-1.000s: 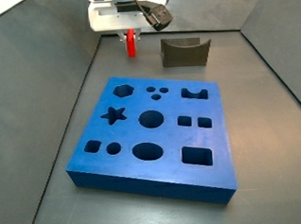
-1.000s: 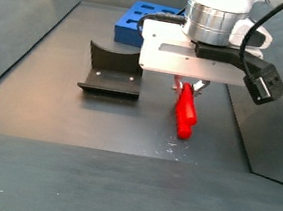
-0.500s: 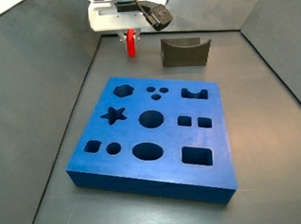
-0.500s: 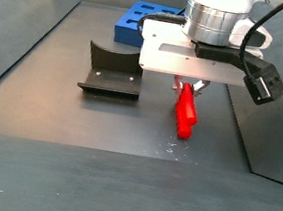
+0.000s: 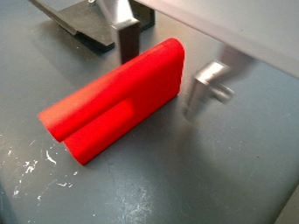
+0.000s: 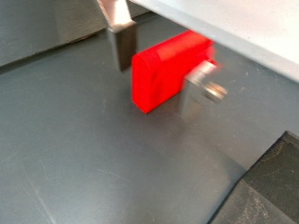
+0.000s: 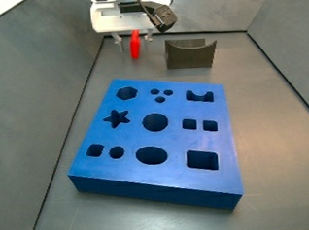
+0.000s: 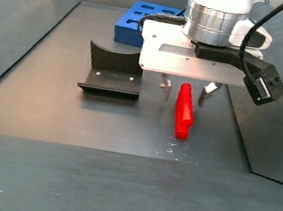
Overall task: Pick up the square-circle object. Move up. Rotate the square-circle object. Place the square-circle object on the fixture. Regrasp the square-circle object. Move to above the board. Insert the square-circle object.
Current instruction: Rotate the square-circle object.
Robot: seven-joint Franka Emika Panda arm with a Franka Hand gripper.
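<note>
The red square-circle object (image 8: 183, 115) stands on edge on the grey floor, also seen in a side view (image 7: 135, 43) and in both wrist views (image 5: 117, 101) (image 6: 162, 72). My gripper (image 8: 186, 92) is over it and open, with one silver finger (image 5: 126, 42) on each side of the block and a gap showing beside the other finger (image 5: 205, 86). In the wrist view the gripper (image 6: 162, 70) straddles the block the same way. The dark fixture (image 8: 110, 70) (image 7: 189, 53) stands close by, apart from the block. The blue board (image 7: 154, 188) lies nearer the front.
Grey walls (image 7: 43, 55) enclose the floor on the sides and back. The board's far end (image 8: 138, 18) shows behind the gripper. White scuff marks (image 5: 35, 171) are on the floor near the block.
The fingers have spread apart from the red block. They were shut on it before; now both stand clear at its sides. The block stays on the floor.
</note>
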